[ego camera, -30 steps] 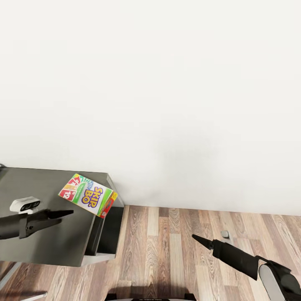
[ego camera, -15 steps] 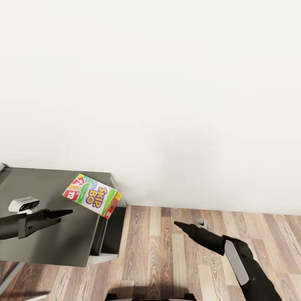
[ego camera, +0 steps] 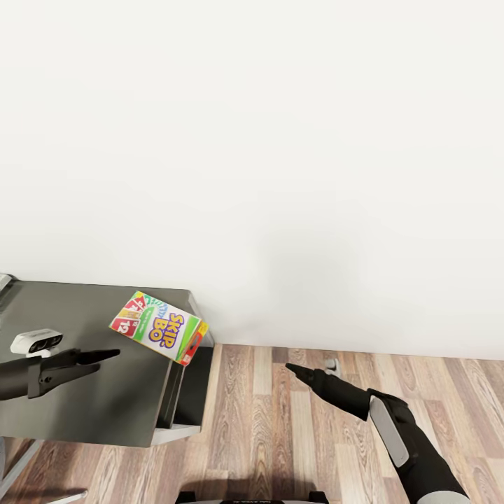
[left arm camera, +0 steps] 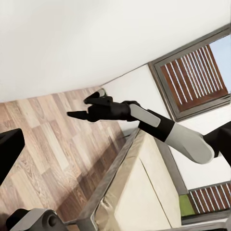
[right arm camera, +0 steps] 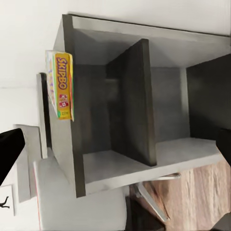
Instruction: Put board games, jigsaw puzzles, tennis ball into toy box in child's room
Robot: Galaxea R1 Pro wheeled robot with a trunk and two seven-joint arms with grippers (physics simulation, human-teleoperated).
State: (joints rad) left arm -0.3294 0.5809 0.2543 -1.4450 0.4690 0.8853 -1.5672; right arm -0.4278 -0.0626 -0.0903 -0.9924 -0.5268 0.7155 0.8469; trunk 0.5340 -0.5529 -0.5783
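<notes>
Overhanging the desk (ego camera: 84,392) corner at lower left, the SKIP BO board game (ego camera: 159,327) is seen. The left end effector (ego camera: 105,356) is in full view, its fingers parted, the right end effector (ego camera: 297,369) foreshortened.

A plain white wall (ego camera: 280,140) takes up most of the head view, meeting the wood plank floor (ego camera: 280,427) along a line that runs from about nine o'clock towards four o'clock. The planks are brown and grey with strong grain, lying lengthwise away from the wall. In the left wrist view a window (left arm camera: 195,77) with a dark grey frame and reddish-brown slatted blinds sits at roughly two o'clock, set in the white wall, with a second slatted pane (left arm camera: 211,204) near five o'clock. In the right wrist view a small black silhouette picture (right arm camera: 5,203) shows at about eight o'clock on a white surface.
</notes>
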